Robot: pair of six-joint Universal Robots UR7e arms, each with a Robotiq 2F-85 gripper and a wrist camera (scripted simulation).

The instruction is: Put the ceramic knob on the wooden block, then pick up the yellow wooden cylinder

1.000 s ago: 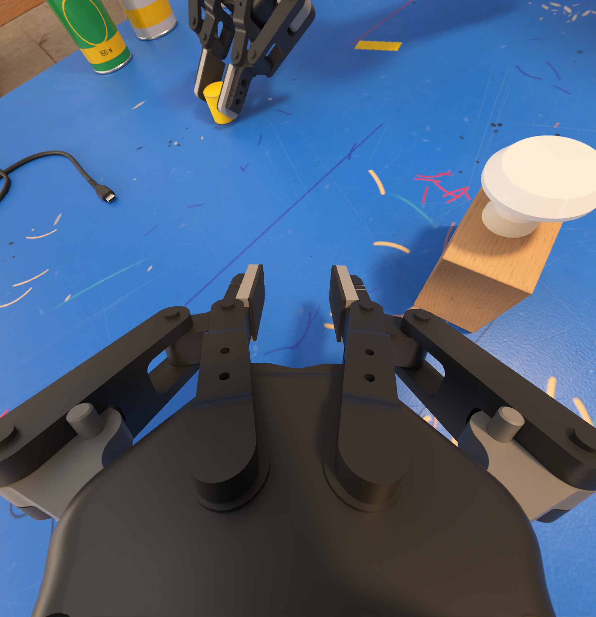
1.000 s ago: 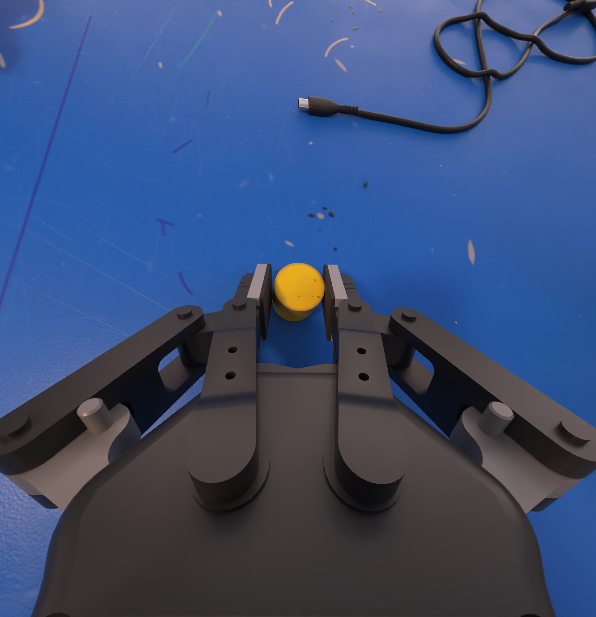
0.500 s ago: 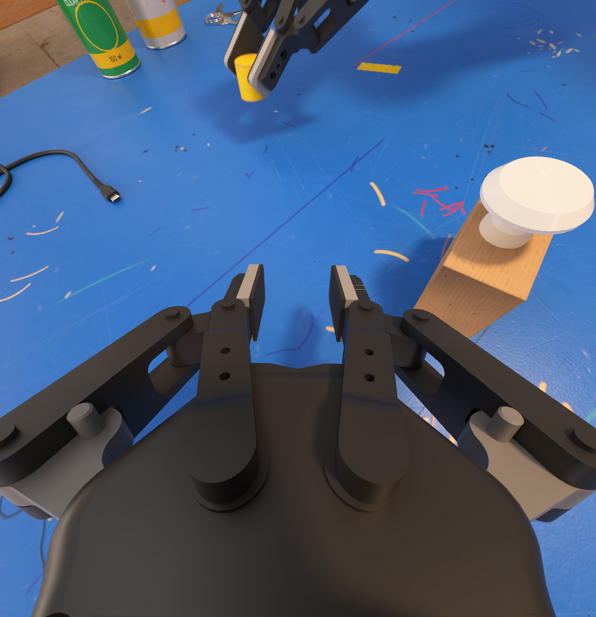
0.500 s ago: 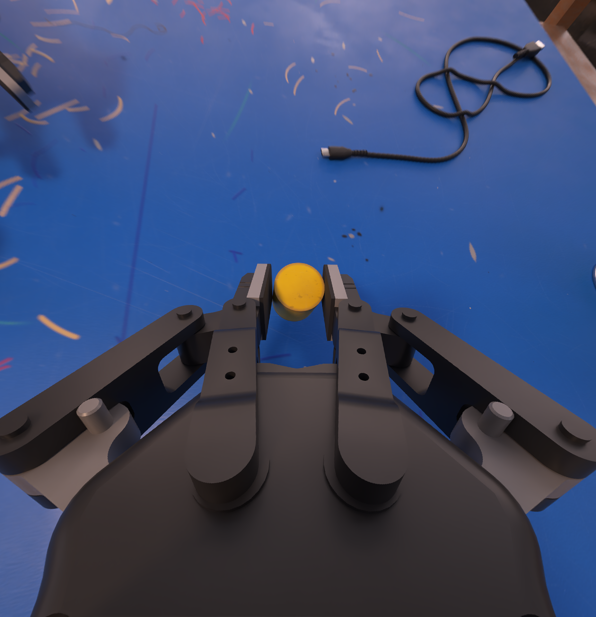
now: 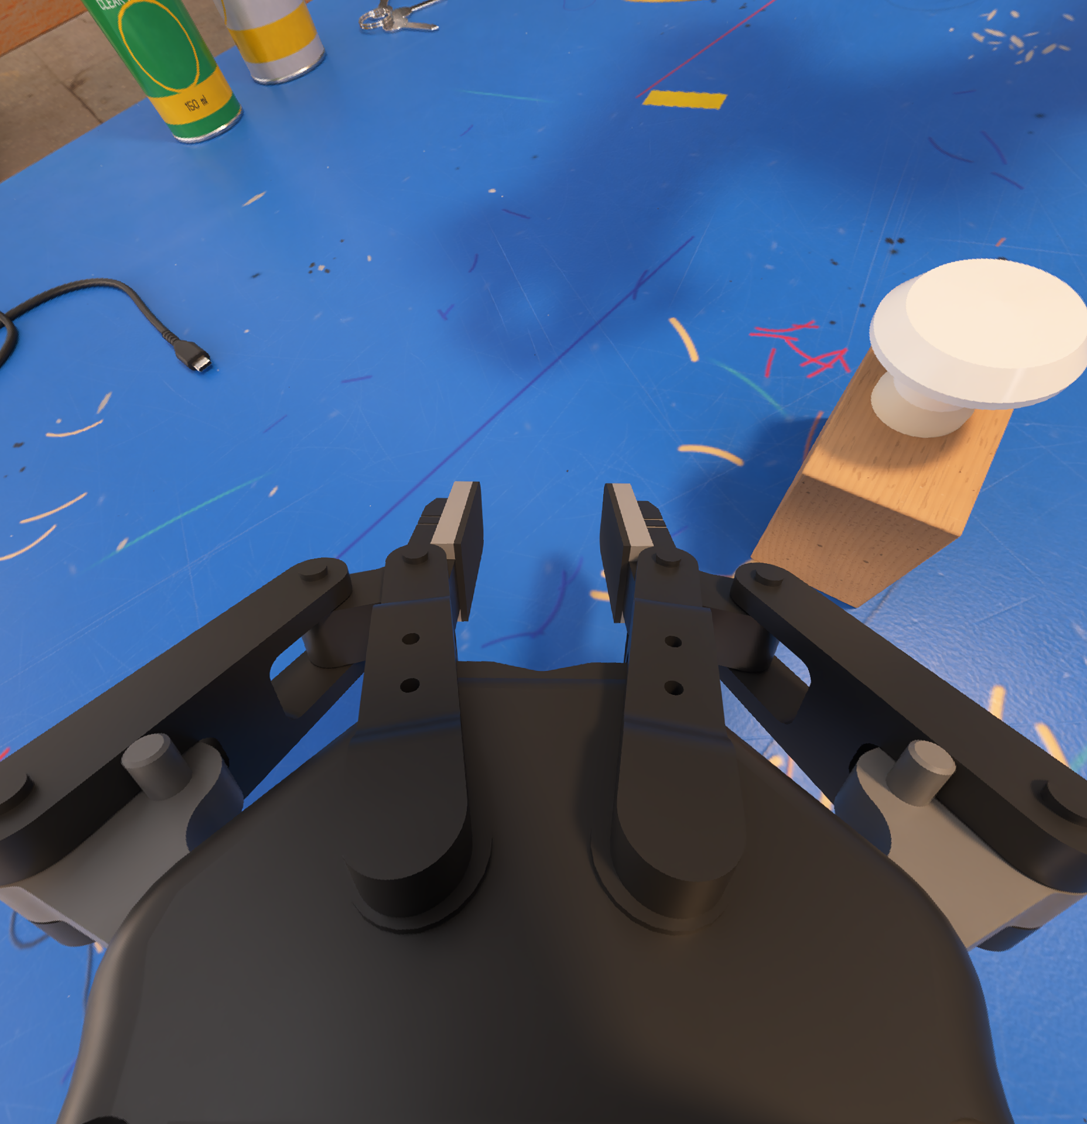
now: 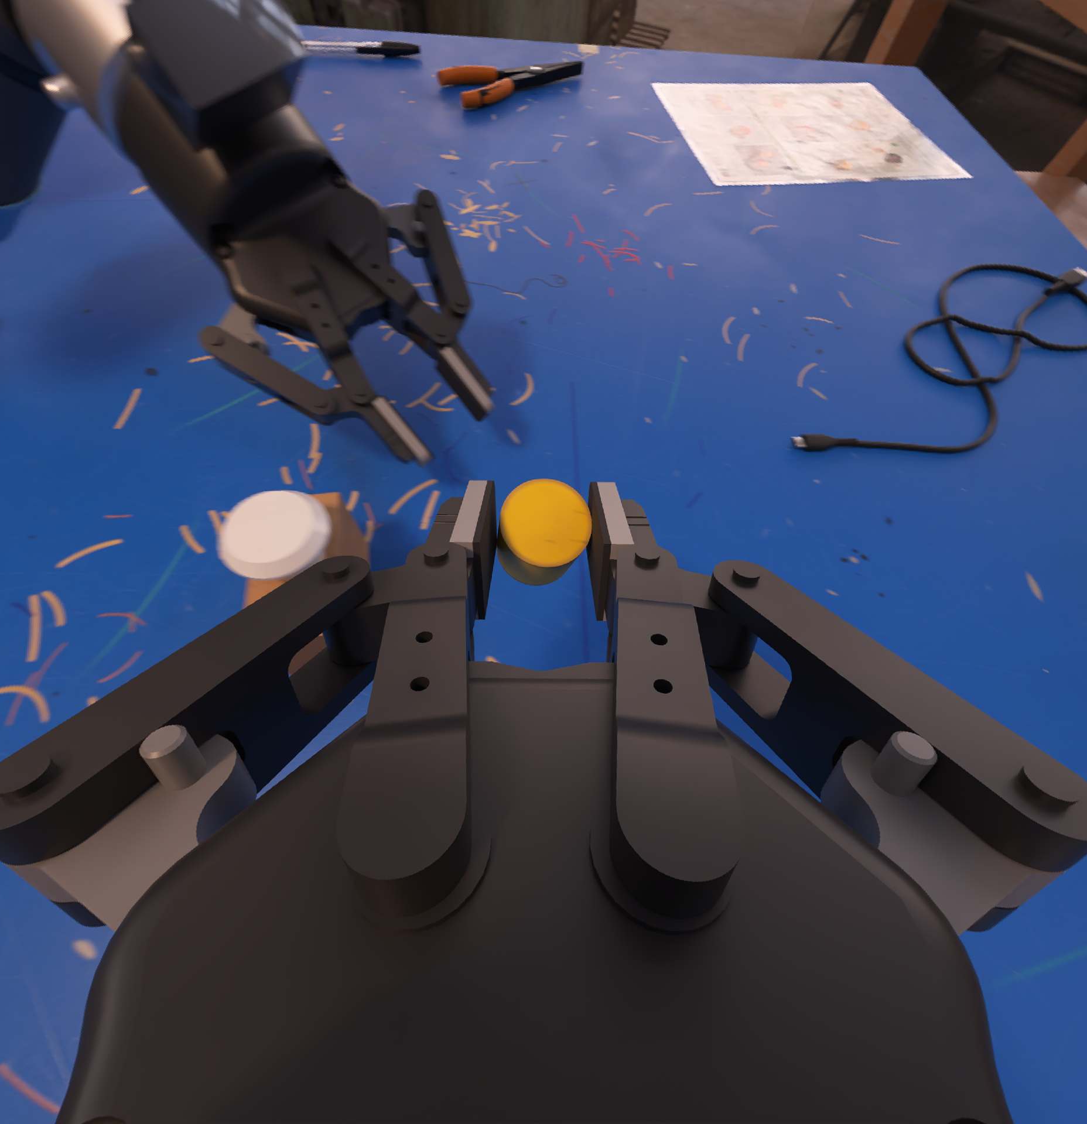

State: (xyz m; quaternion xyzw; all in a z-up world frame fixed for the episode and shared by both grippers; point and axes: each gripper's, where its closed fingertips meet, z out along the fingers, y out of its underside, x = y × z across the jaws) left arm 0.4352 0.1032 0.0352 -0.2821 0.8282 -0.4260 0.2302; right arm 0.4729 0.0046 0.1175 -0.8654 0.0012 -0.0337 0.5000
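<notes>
The white ceramic knob (image 5: 979, 334) stands on the wooden block (image 5: 876, 492) at the right of the left wrist view; both also show in the right wrist view, the knob (image 6: 273, 534) on the block (image 6: 346, 529). My left gripper (image 5: 542, 517) is open and empty, to the left of the block, above the blue table. It also shows in the right wrist view (image 6: 444, 419). My right gripper (image 6: 542, 523) is shut on the yellow wooden cylinder (image 6: 545, 524) and holds it high above the table.
A black cable (image 5: 103, 304) lies at the left, also in the right wrist view (image 6: 979, 365). Two cans (image 5: 170, 67) and keys (image 5: 395, 18) stand at the far edge. Pliers (image 6: 504, 79), a marker (image 6: 370, 47) and a paper sheet (image 6: 803, 131) lie far off.
My right gripper has risen with the yellow cylinder and tilted up, leaving the left wrist view. The left gripper has stayed open beside the block.
</notes>
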